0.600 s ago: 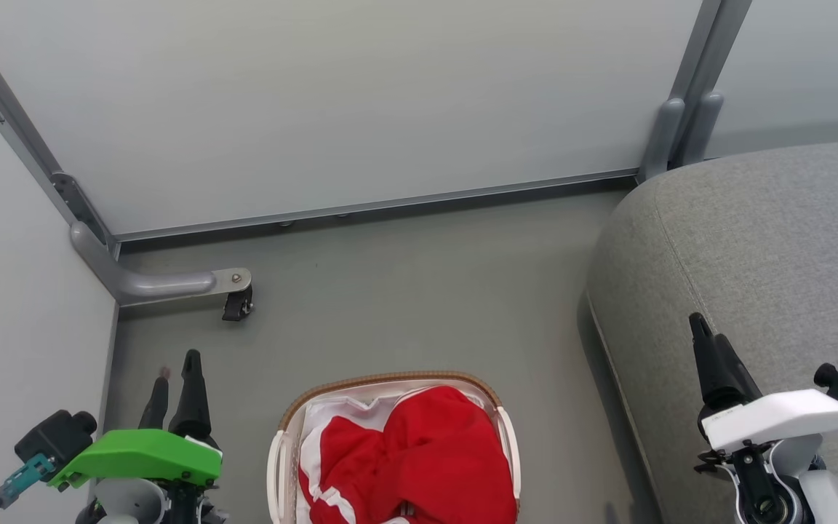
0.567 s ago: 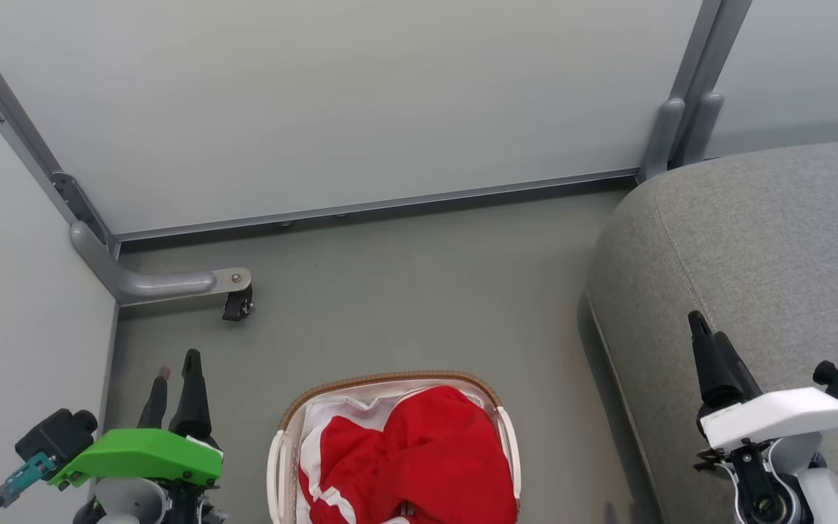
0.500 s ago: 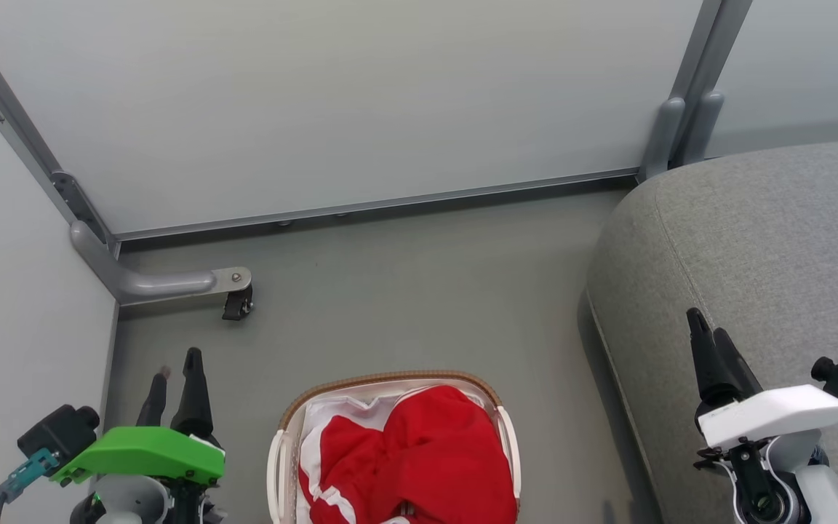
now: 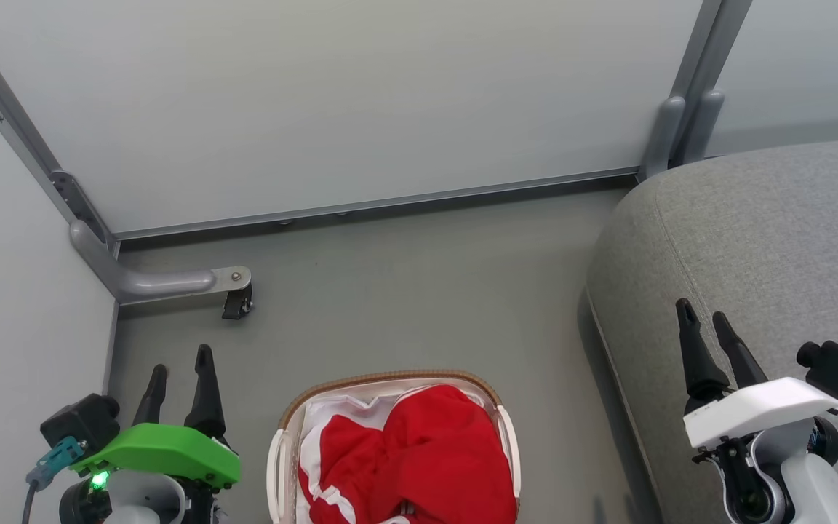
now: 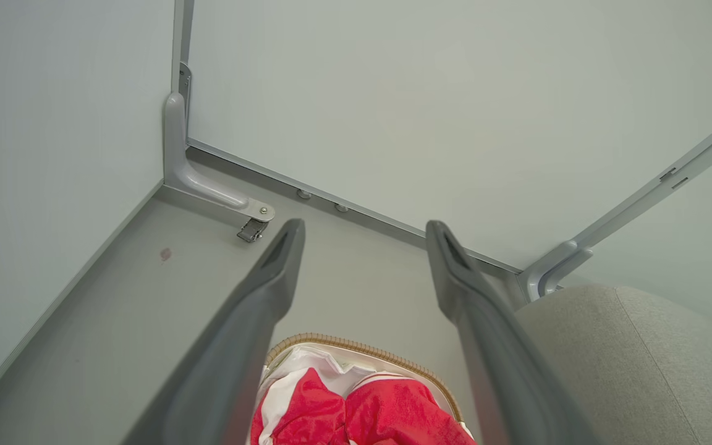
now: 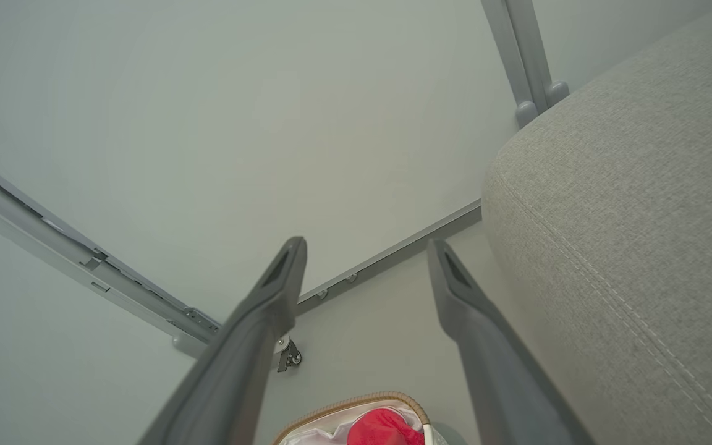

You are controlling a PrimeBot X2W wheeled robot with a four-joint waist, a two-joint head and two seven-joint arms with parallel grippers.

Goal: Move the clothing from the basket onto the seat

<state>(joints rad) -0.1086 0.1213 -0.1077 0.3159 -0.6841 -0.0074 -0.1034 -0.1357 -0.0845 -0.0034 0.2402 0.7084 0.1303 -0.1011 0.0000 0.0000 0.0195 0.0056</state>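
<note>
Red clothing with white stripes fills the white basket, which stands on the grey floor at the bottom middle of the head view. The clothing and the basket's brown rim also show between my left fingers in the left wrist view. The grey seat rises at the right. My left gripper is open left of the basket, holding nothing. Over the seat's front edge my right gripper hangs open and empty. The right wrist view catches the seat and the basket.
White partition walls close off the back and the left. A grey metal foot with a small black caster juts onto the floor at the back left. Open floor lies between the basket and the back wall.
Both grippers have shifted slightly up and toward the middle of the head view, and their fingers still stand apart. The basket and clothing are unmoved.
</note>
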